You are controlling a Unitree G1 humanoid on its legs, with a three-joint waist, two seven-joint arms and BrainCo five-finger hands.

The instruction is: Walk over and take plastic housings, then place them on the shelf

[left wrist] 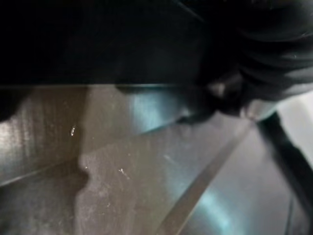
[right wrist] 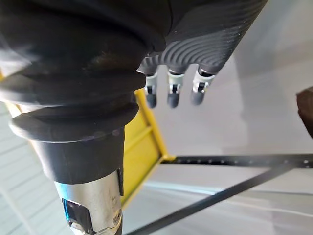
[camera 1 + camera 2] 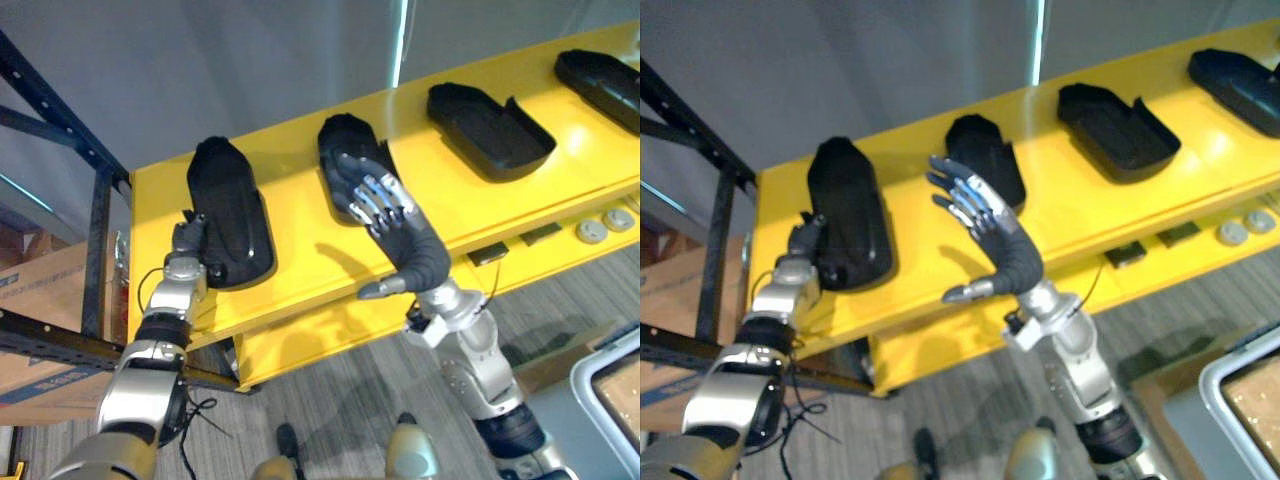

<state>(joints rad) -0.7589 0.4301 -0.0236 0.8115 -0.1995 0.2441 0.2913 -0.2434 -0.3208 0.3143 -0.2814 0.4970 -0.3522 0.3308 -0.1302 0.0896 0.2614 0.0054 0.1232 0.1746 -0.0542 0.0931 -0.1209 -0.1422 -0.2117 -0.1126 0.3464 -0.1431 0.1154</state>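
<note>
On the yellow shelf [image 3: 300, 262], the left robot hand [image 3: 188, 236] touches the leftmost housing [image 3: 230, 205], grip impossible to tell, while the right robot hand [image 3: 978, 212] hovers spread open, empty, above the second housing [image 3: 990, 155].

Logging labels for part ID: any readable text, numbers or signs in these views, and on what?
None readable.
Cardboard box: blue print, too blurred to read.
Small dark plates on the yellow shelf: nothing legible.
Black housings: no lettering visible.
</note>
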